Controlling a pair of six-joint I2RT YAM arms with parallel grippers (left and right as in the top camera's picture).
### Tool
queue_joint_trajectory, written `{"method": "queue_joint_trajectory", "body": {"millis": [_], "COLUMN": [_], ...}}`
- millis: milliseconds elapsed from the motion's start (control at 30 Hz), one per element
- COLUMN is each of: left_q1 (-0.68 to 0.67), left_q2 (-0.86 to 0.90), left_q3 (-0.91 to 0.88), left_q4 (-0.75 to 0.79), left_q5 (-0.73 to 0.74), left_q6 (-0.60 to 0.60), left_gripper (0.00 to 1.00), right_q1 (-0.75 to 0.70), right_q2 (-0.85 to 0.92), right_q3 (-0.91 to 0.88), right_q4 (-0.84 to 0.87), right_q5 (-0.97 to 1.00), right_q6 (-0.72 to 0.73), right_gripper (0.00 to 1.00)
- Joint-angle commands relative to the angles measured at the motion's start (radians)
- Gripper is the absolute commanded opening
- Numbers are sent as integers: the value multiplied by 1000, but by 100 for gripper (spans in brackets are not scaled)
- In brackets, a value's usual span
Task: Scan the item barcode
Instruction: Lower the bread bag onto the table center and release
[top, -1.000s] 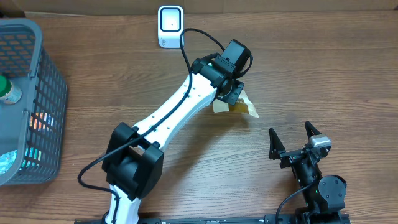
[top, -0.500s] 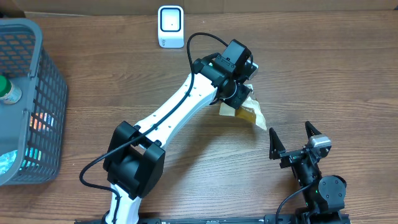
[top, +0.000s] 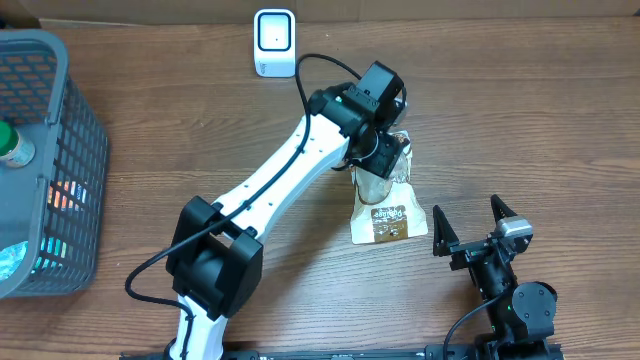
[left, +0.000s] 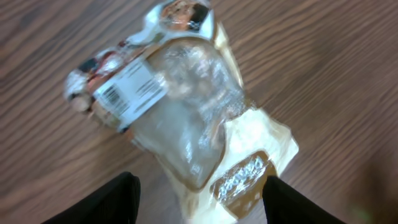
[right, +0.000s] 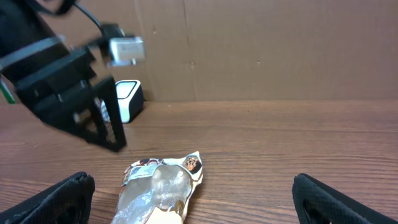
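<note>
The item is a clear and tan snack pouch (top: 384, 205) lying flat on the wooden table. Its white barcode label (left: 127, 93) faces up at the end farthest from the fingers. My left gripper (top: 381, 152) hovers over the pouch's far end, open. In the left wrist view its dark fingers (left: 118, 199) stand apart on either side of the pouch's brown-printed end and do not touch it. My right gripper (top: 469, 228) rests open at the pouch's right, with the pouch (right: 158, 193) lying ahead between its spread fingertips. The white scanner (top: 274, 42) stands at the table's back edge.
A grey plastic basket (top: 78, 120) with several goods, among them a green-capped bottle (top: 12, 145), stands at the left edge. A cardboard wall (right: 261, 50) closes off the back. The left arm's black cable (top: 310, 62) loops near the scanner.
The left gripper has gone from shut on the pouch to open. The pouch dropped from it and now lies flat on the table. The right arm has not moved.
</note>
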Motion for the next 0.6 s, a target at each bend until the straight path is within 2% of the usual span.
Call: {"method": "queue_joint_trajectory", "body": {"millis": [0,300,467,567], "left_q1": [35,179,339,473], "left_q2": [1,-7,-34,-69], "left_q3": [155,650,917,1010], "left_q4": [-81,-447,-615,-650], "left_q5": [-87,-238,-281,-260], "left_q6": [-61,-123,-170,-180], "left_gripper": [66,66,68,71], "right_q1": [-1,-1,-1,-1], "right_q2": [-11,-11,-11,-11], "right_q3": [-10,-10,-10,-10], "right_q4": [5,5,5,5], "right_q5": [-3,-3,-3,-3], "right_q6": [-5,-5,-5,-5], "right_gripper": [100,100,100,100]}}
